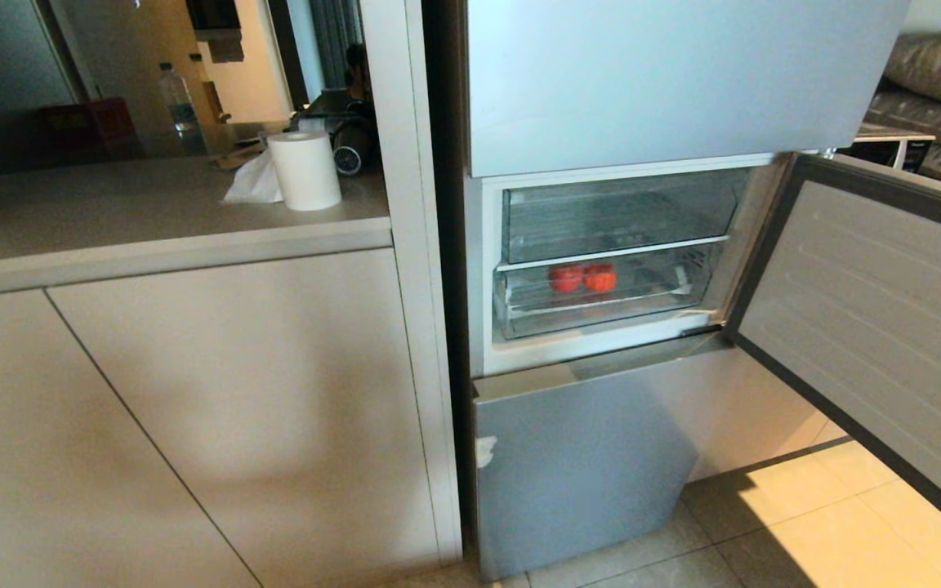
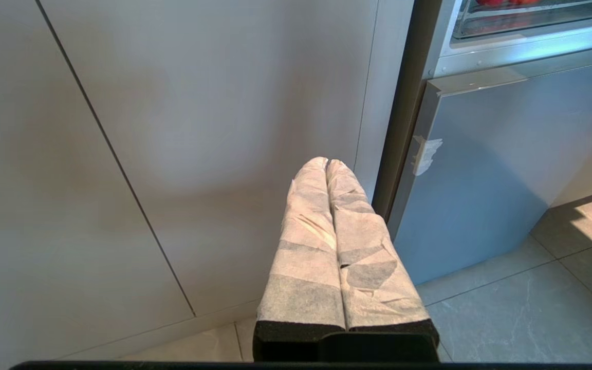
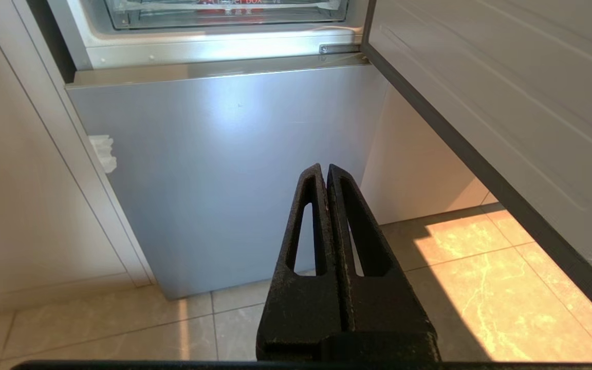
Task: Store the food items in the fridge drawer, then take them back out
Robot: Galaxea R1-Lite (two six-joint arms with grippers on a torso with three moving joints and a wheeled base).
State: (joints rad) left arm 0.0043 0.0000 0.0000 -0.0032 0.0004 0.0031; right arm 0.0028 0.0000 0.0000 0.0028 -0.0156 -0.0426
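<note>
Black, bare and pressed tip to tip, the right gripper hung low in front of the fridge with nothing in it. My left gripper, its fingers wrapped in pale tape, was likewise closed flat and empty, parked low beside the cabinet front. Neither arm showed in the head view.

Straight ahead of the right gripper stood the grey lower fridge door, shut, a scrap of white tape at its near edge. Above and beyond it, well out of reach, sat the fridge drawer, clear plastic, pushed in. Two red food items lay side by side inside it, showing through the front lip. Over that was another clear compartment, seemingly nothing in it. The middle fridge door swung wide open, off to the right gripper's outer side.

My judgement: the storing half looked finished, the food being in the closed drawer, so taking it out came next. That called for raising an arm from low rest up to the drawer lip, opening the fingers, hooking the lip and pulling it out before reaching for either item. The open door's edge crowded the right side; I'd have minded it.

Floor under the grippers was pale tile, one patch sunlit. Farther off, left of the fridge, a beige counter carried a paper roll and a water bottle.
</note>
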